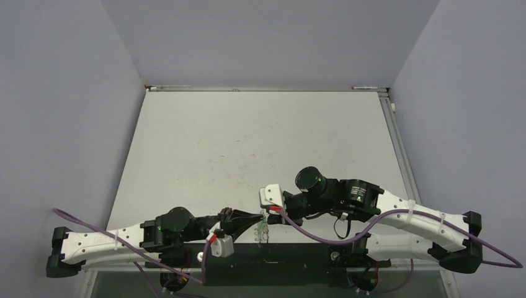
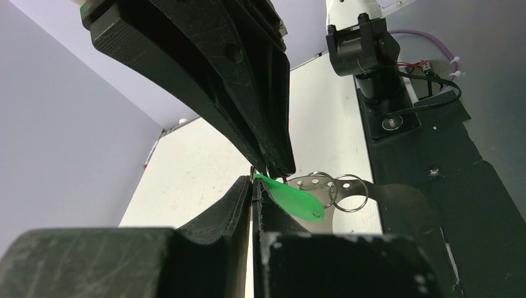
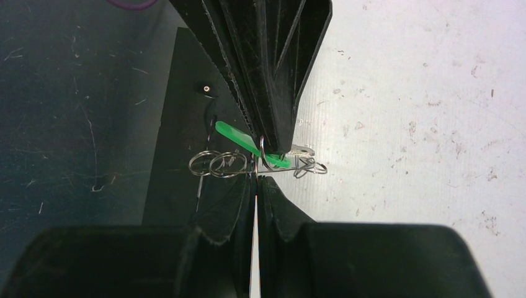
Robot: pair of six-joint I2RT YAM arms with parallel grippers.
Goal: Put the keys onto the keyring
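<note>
Black left claw (image 2: 263,176) on flat green key (image 2: 295,202)

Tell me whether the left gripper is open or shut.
Shut: the left wrist view shows the left gripper with only a hairline slit between its fingers, the green key sticking out from their tips, apparently pinched.

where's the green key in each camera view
Top external: the key is a tiny green speck, low centre, where the two arms' tips meet.
Left wrist: centre, slanting down to the right.
Right wrist: centre, slightly left, slanting down to the right.
Shared landmark: the black base plate, where its edge meets the white table.
</note>
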